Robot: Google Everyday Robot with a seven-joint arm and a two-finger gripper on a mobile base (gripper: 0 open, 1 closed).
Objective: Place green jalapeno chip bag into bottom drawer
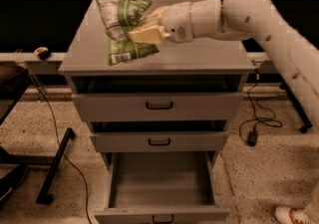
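Green bag is hanging above the cabinet, one edge pinched between the gripper's jaws; bottom drawer is standing open.

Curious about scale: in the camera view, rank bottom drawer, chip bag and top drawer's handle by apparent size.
Largest: bottom drawer.
Then: green jalapeno chip bag, held in the gripper over the cabinet top.
Smallest: top drawer's handle.

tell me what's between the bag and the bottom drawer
In the camera view, the gripper holds the bag over the cabinet top; below it come the top drawer and middle drawer, then the open bottom drawer.
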